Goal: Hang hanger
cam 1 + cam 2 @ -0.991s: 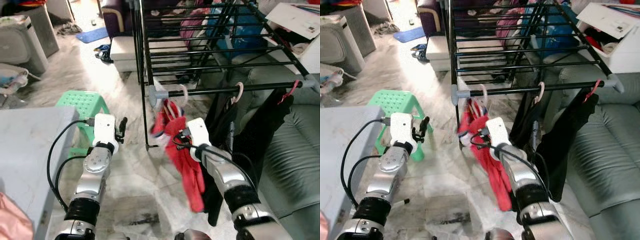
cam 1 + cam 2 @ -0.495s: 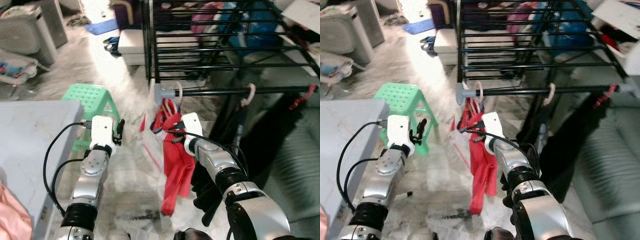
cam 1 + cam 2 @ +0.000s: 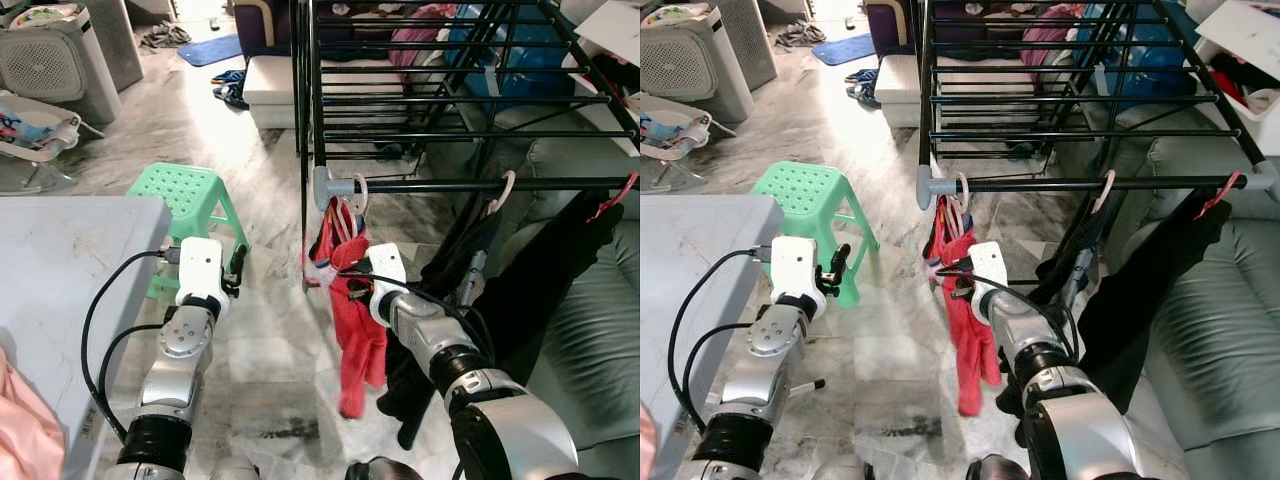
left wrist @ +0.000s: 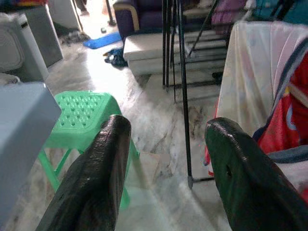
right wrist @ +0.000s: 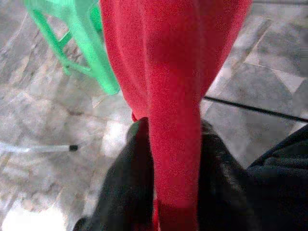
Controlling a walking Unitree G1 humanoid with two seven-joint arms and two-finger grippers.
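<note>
Gripping the red garment (image 3: 358, 320), right pincer (image 5: 166, 192) clamped; left pincer (image 4: 163, 144) apart; no legible writing

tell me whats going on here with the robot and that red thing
The robot is hanging laundry. Its right gripper is shut on a red garment whose hanger is hooked at the end of the black drying rack. The left gripper is open and idle above the green stool.

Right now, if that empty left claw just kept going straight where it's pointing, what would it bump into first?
Probably the drying rack's black leg, which lies ahead between the open left claw's fingers; depth is hard to judge, so it may pass beside it to the marble floor.
</note>
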